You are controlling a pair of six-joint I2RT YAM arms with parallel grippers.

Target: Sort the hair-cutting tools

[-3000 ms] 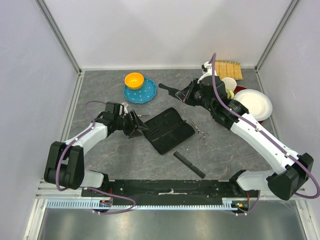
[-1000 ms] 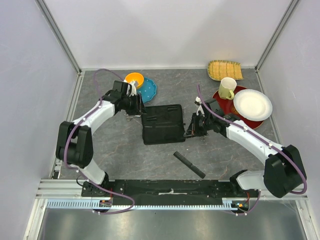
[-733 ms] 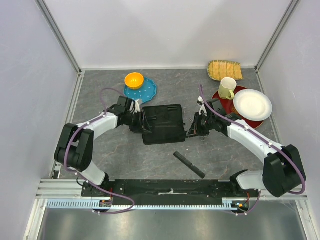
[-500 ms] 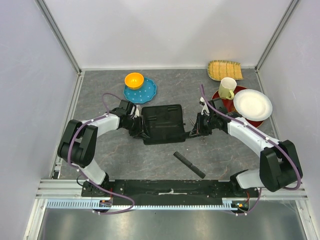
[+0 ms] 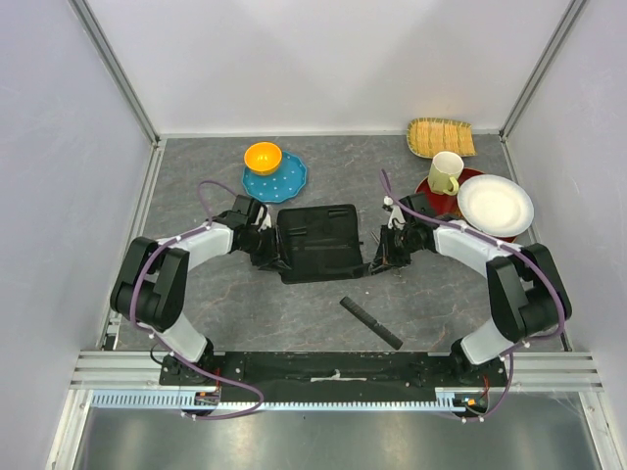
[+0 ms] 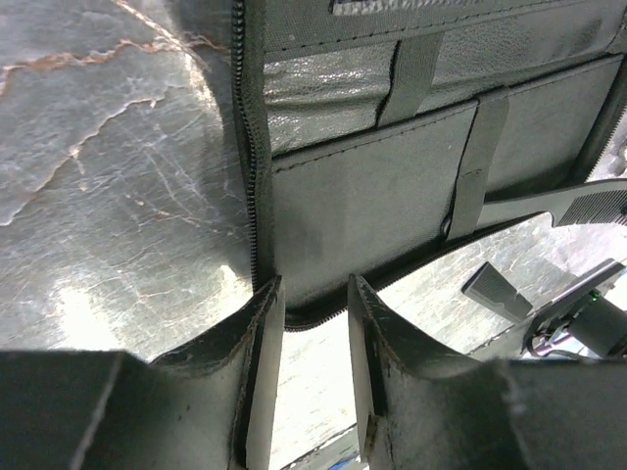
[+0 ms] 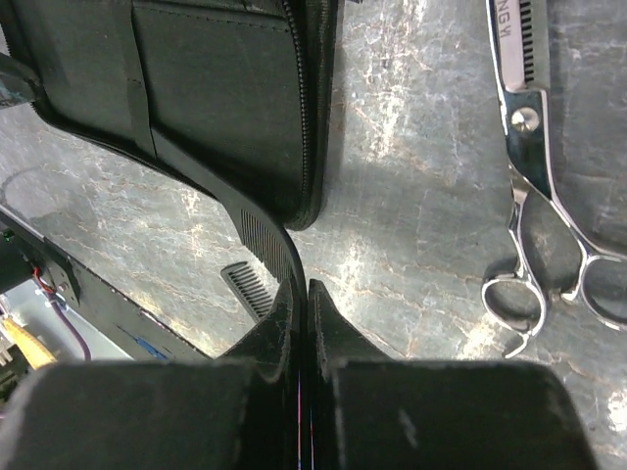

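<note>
An opened black zip case (image 5: 318,240) lies flat in the middle of the overhead view on the grey marbled tabletop (image 5: 225,308), with an arm reaching in from each side. The left gripper (image 5: 270,252) sits at the case's left edge. In the left wrist view its jaws stand partly apart with bare table showing in the gap, and the fingertips (image 6: 266,294) rest against the zip border at the case's near corner; whether they press on it is hard to tell. The right gripper (image 5: 377,258) is at the case's right edge, jaws closed tight on the end of a black comb (image 7: 266,240). That comb's far end runs under a strap inside the case and is hidden there. A second comb (image 5: 370,322) lies loose on the table in the lower centre of the overhead view, well apart from the case. Silver scissors (image 7: 525,122) lie at the right of the right wrist view, blades cut off by the top edge; from above the arm mostly covers them. An orange bowl (image 5: 263,157) sits on a blue plate (image 5: 289,181) at upper left.
</note>
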